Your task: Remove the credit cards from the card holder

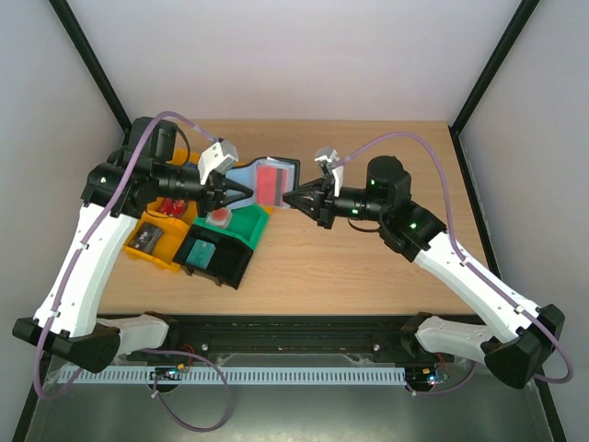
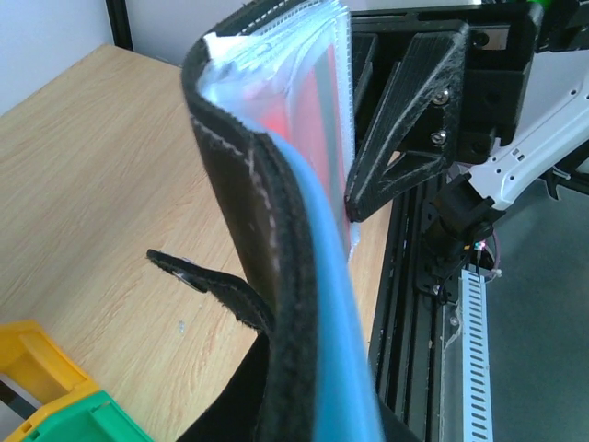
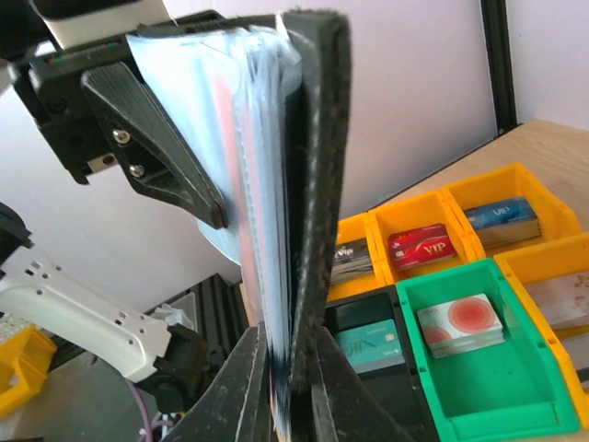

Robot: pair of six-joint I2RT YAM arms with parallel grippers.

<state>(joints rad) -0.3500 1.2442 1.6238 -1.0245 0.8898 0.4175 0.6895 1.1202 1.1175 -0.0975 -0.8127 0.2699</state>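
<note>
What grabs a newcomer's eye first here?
The open card holder, held in mid-air left of the table's centre, with the left end effector and right end effector each pinching one side. A red card shows through its clear pocket. Just beneath sit yellow, green and black bins holding more cards.

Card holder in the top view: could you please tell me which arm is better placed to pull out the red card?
Probably the right. The right gripper pinches the card holder at the edge beside the red card, while the left gripper clamps the far edge, steadying it.
</note>
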